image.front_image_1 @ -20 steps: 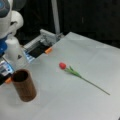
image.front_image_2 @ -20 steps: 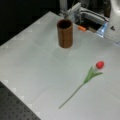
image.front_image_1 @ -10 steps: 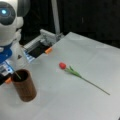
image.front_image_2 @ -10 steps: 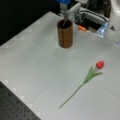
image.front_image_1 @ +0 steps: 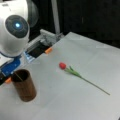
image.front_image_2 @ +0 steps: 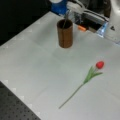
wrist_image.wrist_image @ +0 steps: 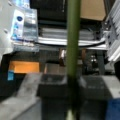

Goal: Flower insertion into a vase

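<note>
- A robotics lab, not a home.
- A white bench point(image.front_image_2: 30, 65) sits on a black perforated breadboard point(image.front_image_2: 15, 110), of the sort used for optical setups.
- A white robot arm point(image.front_image_1: 15, 30) with a glowing blue light stands at the bench's edge.
- Aluminium framing point(wrist_image.wrist_image: 75, 42) and dark curtains form the backdrop.

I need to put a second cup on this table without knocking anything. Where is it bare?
Bare: the wide table stretch at a front view's left of the tulip, below the vase, and the far corner beyond the tulip. Crowded: around the vase, where the tool grips a green stem, beside the orange-tabbed fixtures.
</note>
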{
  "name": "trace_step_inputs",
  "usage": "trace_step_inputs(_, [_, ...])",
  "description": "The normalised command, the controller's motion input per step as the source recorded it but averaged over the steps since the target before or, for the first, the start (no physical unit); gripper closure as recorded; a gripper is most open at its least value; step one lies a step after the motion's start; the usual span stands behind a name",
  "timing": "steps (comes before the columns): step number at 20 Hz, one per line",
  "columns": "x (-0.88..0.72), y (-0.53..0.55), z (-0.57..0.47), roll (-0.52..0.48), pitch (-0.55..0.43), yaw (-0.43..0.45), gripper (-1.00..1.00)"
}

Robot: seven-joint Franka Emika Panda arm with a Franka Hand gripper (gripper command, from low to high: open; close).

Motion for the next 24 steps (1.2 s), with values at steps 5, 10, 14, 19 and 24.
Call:
trace_step_inputs(5, [0.39, 0.15, -0.36, 0.031, 0.009, -0.193, 1.0])
trace_step_inputs(10, [0.35, 0.17, -0.23, 0.016, 0.001, -0.187, -1.0])
trace_step_inputs(14, [0.36, 0.09, -0.06, 0.034, 0.001, -0.146, -1.0])
trace_step_inputs(19, [0.39, 0.03, 0.03, 0.024, 0.024, -0.099, -1.0])
trace_step_inputs(24, [0.44, 0.02, 0.15, 0.009, 0.102, -0.05, -1.0])
